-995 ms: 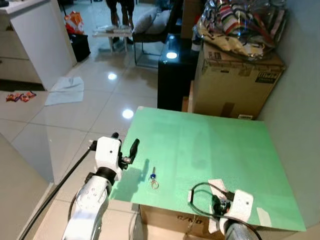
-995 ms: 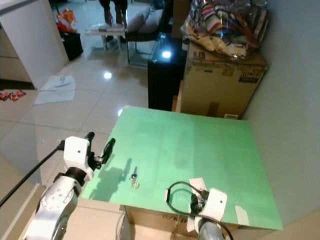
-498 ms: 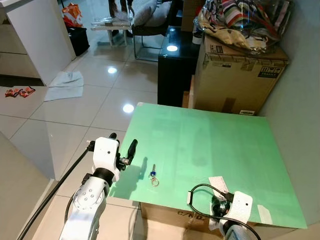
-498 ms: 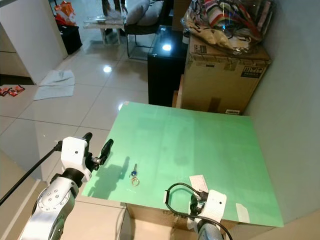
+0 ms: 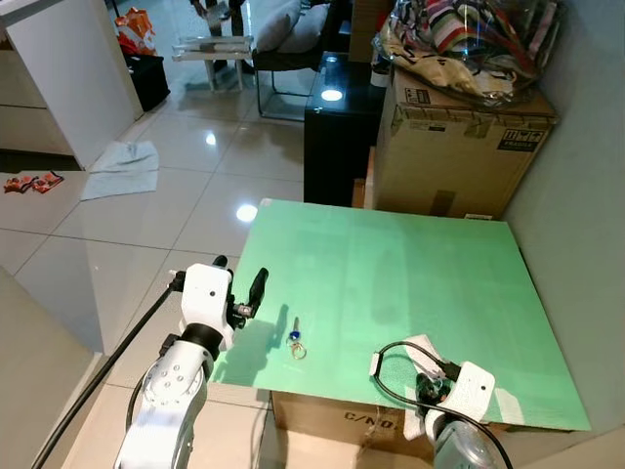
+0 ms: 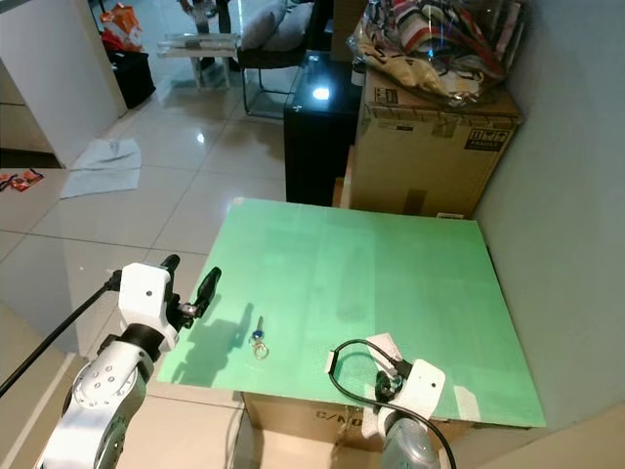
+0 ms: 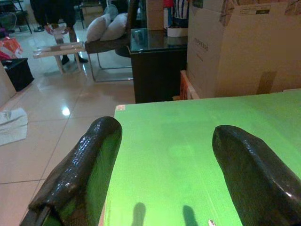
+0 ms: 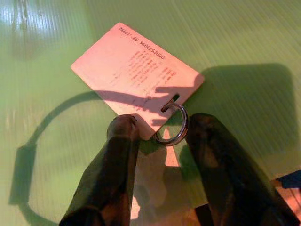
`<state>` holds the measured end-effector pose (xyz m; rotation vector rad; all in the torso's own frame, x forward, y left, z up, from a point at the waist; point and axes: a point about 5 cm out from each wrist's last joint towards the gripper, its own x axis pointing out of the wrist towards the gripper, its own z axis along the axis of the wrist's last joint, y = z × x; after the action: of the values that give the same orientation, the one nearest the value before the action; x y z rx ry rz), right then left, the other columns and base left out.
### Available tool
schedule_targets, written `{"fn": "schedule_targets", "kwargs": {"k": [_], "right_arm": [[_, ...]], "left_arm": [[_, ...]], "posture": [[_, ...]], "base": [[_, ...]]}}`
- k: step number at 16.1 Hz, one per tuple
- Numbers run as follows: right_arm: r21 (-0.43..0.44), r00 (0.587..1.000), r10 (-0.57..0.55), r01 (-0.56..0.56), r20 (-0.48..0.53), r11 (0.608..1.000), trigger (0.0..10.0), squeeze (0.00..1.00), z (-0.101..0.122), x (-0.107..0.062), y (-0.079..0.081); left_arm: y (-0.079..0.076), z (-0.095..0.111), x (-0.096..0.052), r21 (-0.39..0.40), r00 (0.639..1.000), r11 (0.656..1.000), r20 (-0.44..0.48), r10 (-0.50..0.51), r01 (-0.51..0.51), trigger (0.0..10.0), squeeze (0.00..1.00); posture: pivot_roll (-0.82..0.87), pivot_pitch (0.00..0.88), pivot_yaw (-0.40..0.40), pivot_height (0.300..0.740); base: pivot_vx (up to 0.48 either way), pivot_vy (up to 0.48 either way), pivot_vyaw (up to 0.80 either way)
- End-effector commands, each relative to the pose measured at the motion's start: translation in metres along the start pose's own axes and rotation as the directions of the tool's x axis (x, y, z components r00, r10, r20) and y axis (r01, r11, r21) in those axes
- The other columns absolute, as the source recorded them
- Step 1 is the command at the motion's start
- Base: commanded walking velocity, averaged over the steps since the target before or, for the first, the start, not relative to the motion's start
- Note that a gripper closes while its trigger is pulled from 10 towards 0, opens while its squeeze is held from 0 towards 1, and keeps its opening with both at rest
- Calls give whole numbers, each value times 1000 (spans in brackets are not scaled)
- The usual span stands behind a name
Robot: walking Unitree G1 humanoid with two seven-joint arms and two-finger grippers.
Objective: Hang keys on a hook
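A small key with a blue tag and a ring [image 5: 295, 342] lies on the green table top [image 5: 391, 274] near its front left corner. My left gripper [image 5: 241, 277] hovers at the table's left edge, just left of the key, open and empty; the left wrist view shows its fingers [image 7: 84, 165] spread wide. My right gripper [image 8: 162, 141] is low over the front edge, open. A metal ring [image 8: 173, 126] on a white card [image 8: 136, 77] lies between its fingertips. The card [image 5: 418, 350] rests flat on the table.
Behind the table stand a cardboard box [image 5: 459, 147] with a full plastic bag on top and a black cabinet [image 5: 337, 127]. A grey wall runs along the right. Tiled floor with a cloth [image 5: 122, 171] opens to the left. A person's legs [image 7: 51, 14] stand far back.
The camera has shifted a little, so the whole scene sits slightly differently. Both arms keep about the same places relative to the table, and the key has not moved.
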<state>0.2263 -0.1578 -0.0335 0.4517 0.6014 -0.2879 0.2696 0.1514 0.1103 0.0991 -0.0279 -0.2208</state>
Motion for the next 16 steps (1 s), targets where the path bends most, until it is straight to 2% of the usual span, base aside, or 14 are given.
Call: {"fn": "schedule_targets", "kwargs": {"k": [1, 5, 9, 11, 13, 16], "right_arm": [[69, 995, 49, -43, -86, 997, 0, 0, -22, -3, 23], [76, 993, 71, -65, -91, 995, 0, 0, -24, -5, 28], [68, 995, 70, -65, -76, 996, 0, 0, -20, -5, 22], [42, 997, 70, -69, -29, 997, 0, 0, -10, -5, 21], [-33, 992, 112, -110, 65, 993, 0, 0, 9, -7, 26], [-76, 972, 161, -149, 173, 986, 0, 0, 37, -11, 34]], "left_arm": [[2, 1, 1, 15, 1000, 1000, 1, 3, -3, 10000, 0], [1, 0, 2, 10, 1000, 1000, 1, 4, -4, 10000, 0], [-1, 1, 6, 1, 1000, 1000, 12, -1, 1, 10000, 0], [-3, 1, 7, -3, 1000, 1000, 16, -2, 2, 10000, 0], [-3, 2, 10, -6, 1000, 1000, 23, -3, 3, 10000, 0], [-6, 4, 15, -16, 999, 1000, 38, -4, 5, 10000, 0]], "posture": [[-106, 111, 18, 740], [-115, 94, 12, 740], [-127, 75, 8, 740], [-129, 64, 7, 740], [-135, 49, 5, 740], [-144, 29, 3, 740]], "base": [[0, 0, 0], [0, 0, 0], [0, 0, 0], [0, 0, 0], [0, 0, 0], [0, 0, 0]]}}
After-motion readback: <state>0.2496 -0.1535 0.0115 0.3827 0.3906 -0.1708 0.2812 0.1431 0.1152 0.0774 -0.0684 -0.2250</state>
